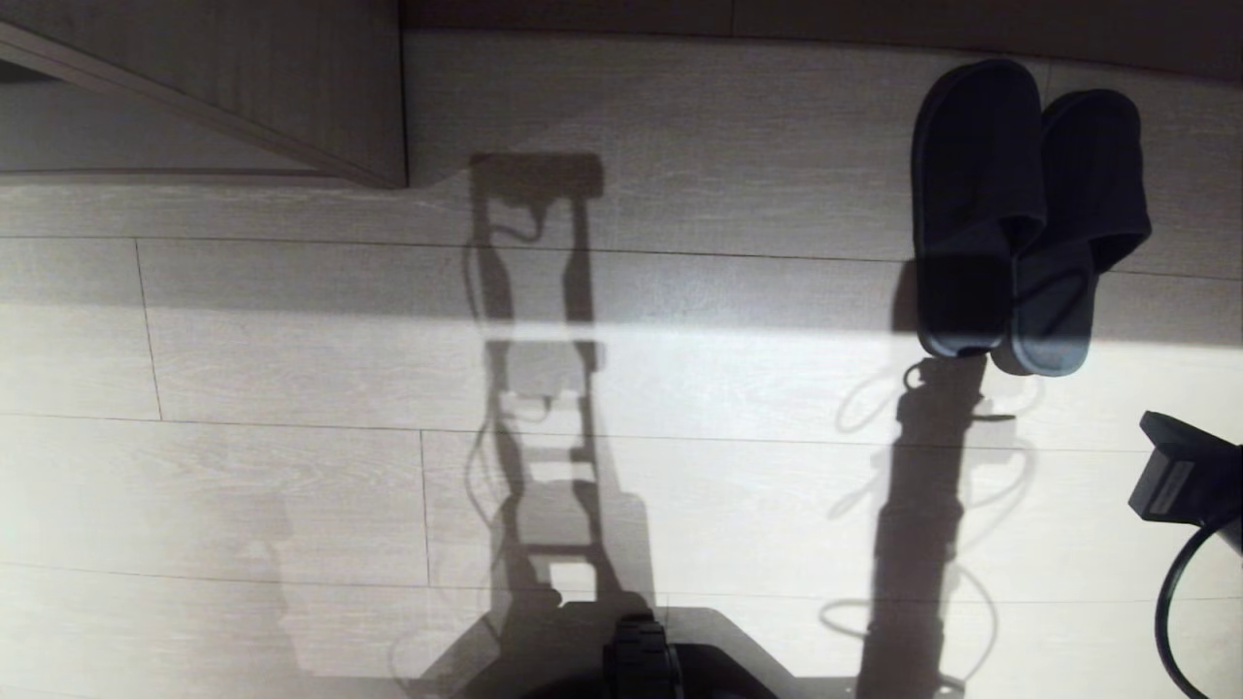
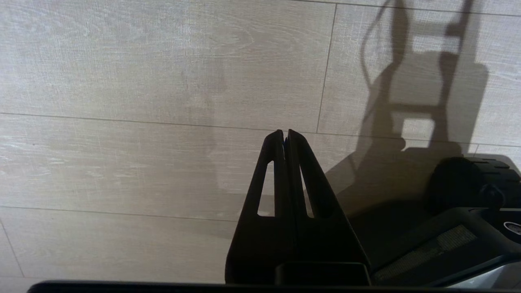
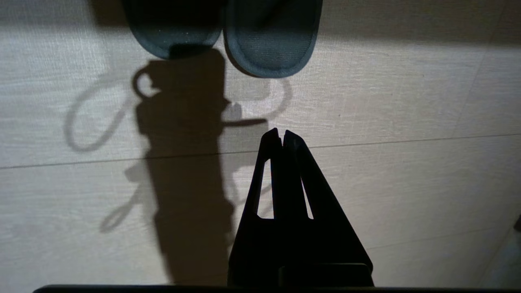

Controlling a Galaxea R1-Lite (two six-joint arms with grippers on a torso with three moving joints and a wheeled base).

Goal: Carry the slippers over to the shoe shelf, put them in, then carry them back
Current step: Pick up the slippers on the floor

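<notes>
The slippers, a dark charcoal pair, lie side by side on the pale floor at the far right, one (image 1: pixel 976 204) slightly overlapping the other (image 1: pixel 1078 233), toes pointing away from me. Their heel ends (image 3: pixel 179 28) (image 3: pixel 270 40) show in the right wrist view, ahead of my right gripper (image 3: pixel 281 132), which is shut and empty above bare floor a short way off. Part of the right arm (image 1: pixel 1185 476) enters at the right edge of the head view. The shoe shelf (image 1: pixel 243 107), with its slanted wood-grain panel, stands at the far left. My left gripper (image 2: pixel 283 132) hangs shut on a small blue thing over the floor.
My own base (image 1: pixel 641 650) sits at the bottom centre, also seen as the robot base (image 2: pixel 468 203) beside the left gripper. A dark skirting strip (image 1: pixel 874 19) runs along the far edge. Long shadows of my body and arm fall across the plank floor (image 1: pixel 291 388).
</notes>
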